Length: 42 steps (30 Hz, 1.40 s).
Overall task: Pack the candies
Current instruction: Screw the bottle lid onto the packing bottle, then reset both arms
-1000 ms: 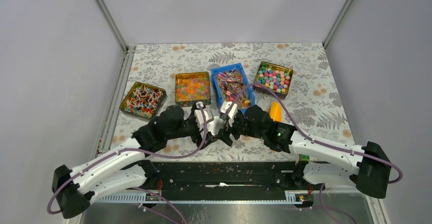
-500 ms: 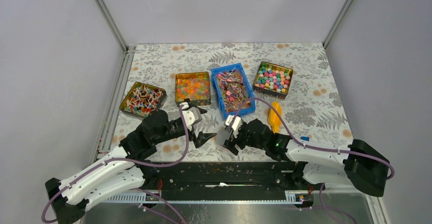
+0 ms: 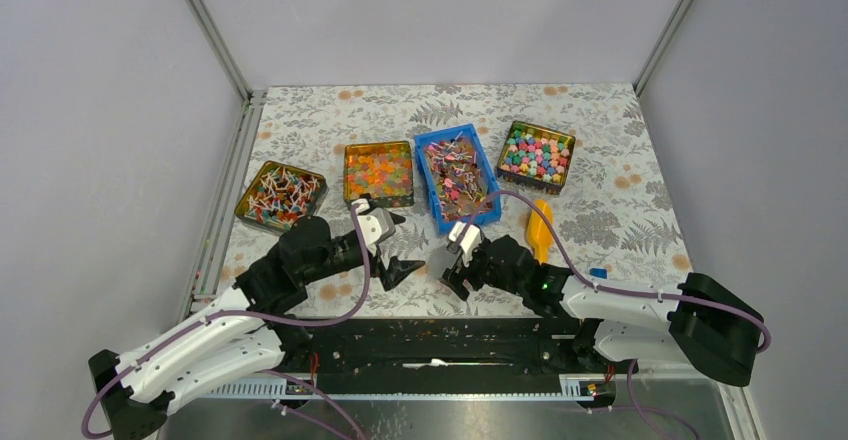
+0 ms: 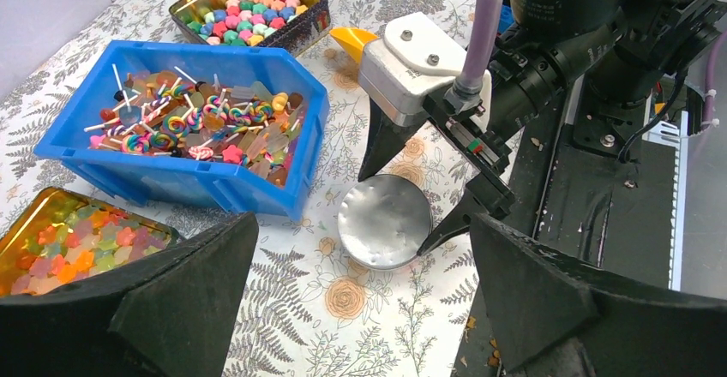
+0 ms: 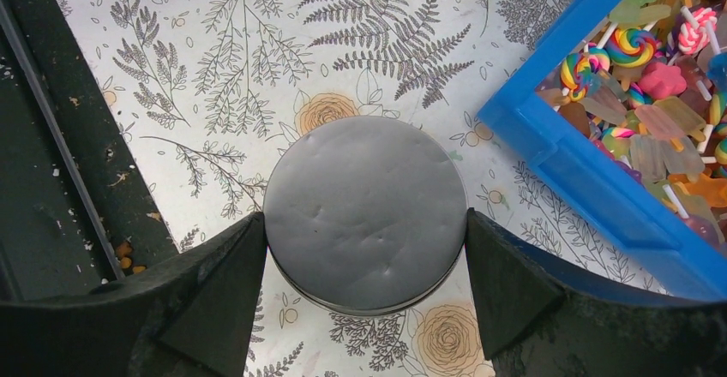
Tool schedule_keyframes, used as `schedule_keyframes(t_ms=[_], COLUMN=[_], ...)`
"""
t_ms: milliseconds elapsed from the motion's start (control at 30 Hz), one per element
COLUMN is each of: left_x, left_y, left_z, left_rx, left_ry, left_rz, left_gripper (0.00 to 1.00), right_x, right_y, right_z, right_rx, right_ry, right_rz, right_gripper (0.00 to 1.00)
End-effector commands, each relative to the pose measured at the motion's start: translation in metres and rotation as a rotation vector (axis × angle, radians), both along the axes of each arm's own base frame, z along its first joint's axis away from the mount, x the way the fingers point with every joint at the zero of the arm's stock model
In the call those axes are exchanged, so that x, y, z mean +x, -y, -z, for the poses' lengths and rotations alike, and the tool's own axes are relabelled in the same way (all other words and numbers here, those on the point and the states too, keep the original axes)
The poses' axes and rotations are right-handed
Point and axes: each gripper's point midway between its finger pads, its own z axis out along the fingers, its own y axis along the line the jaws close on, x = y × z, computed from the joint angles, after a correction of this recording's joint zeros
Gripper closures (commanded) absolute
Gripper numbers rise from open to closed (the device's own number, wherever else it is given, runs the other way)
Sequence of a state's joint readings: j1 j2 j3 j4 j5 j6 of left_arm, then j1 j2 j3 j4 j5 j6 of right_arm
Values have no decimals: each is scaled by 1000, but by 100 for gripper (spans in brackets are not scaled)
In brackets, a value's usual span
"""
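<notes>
Right gripper (image 5: pixel 364 227) clasps a round silver tin (image 4: pixel 384 221) by its sides on the patterned table (image 5: pixel 214 51). The left gripper (image 3: pixel 393 245) hangs beside it, spread wide and empty. Just beyond, the candies (image 4: pixel 201 124) lie in the blue bin (image 4: pixel 197 180). The tin looks lidded, so the step is probably setting it down closed: the right must release it.

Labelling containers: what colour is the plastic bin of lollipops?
The plastic lollipop bin is bright blue, clearest in the left wrist view.

Blue bin (image 4: pixel 197 180), silver round tin (image 5: pixel 364 210), grey fern-print tablecloth (image 5: pixel 257 34), yellow scoop (image 3: pixel 540 222)
</notes>
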<state>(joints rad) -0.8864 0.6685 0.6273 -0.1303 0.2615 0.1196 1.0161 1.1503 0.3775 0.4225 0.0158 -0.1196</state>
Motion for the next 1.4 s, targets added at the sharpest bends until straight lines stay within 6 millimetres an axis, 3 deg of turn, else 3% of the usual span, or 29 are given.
schedule_keyframes(t_ms=[0, 100, 533, 833, 1100, 1367], left_x=[6, 7, 11, 8, 21, 41], left_y=[2, 3, 11, 17, -8, -56], left_z=[-10, -15, -20, -27, 1, 33], left_rx=[-56, -81, -163, -421, -578, -753], left_ry=[7, 9, -7, -142, -299, -429], left_rz=[-33, -39, -45, -16, -100, -257], left_gripper=[1, 1, 1, 1, 1, 1], right_x=[11, 10, 5, 7, 27, 44], right_y=[-11, -11, -11, -11, 10, 44], right_z=[-33, -38, -53, -68, -78, -77], right_rx=[92, 98, 130, 188, 262, 283], right_ry=[34, 36, 7, -39, -80, -118], right_rz=[26, 24, -19, -38, 71, 162], right_gripper=[15, 1, 0, 0, 0, 0])
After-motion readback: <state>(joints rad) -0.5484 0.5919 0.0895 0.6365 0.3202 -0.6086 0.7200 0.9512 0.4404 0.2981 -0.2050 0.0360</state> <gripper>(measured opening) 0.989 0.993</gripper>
